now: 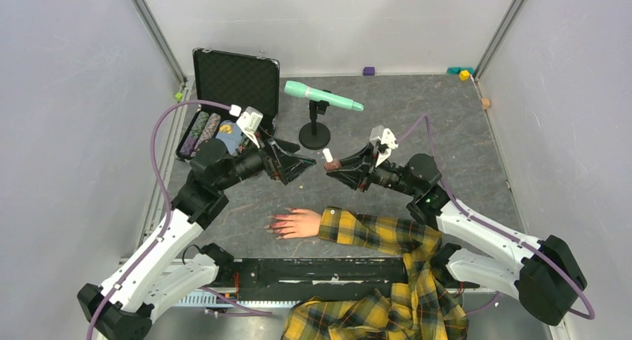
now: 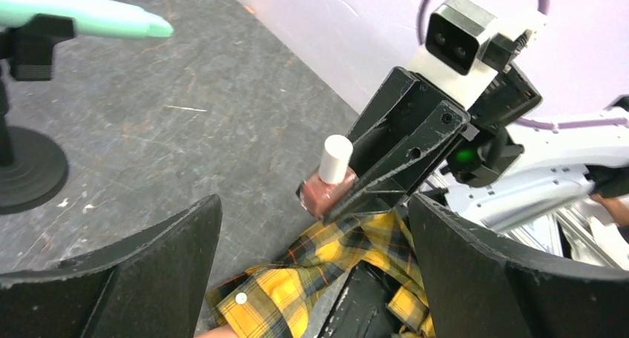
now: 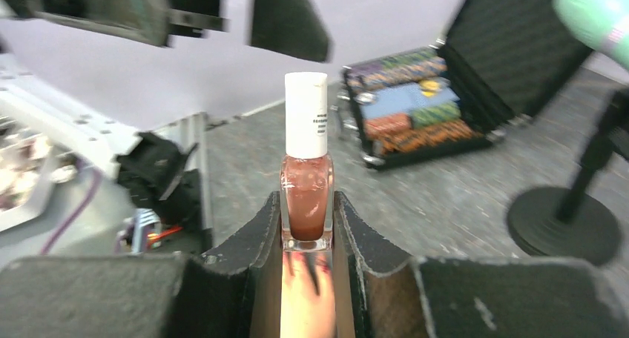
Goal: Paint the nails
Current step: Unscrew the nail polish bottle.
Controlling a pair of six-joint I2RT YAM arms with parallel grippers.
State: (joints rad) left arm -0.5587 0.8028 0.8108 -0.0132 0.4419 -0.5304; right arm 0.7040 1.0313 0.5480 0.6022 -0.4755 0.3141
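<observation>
Grey table | nails beneath right pincer clamped on bottle | left pincer apart

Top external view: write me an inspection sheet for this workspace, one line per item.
Surface: dark grey tabletop, scuffed.
Job's things: mannequin hand lies flat in a yellow plaid sleeve, nails red; polish bottle has its cap on.
Clutter: open black case with poker chips far left; mint-green wand on a black stand; small coloured blocks along the far edge.
Grippers: left gripper open, empty, facing the bottle; right gripper shut on the polish bottle.
Cables: purple cables loop along both arms.
Surroundings: pale walls, metal corner posts.
</observation>
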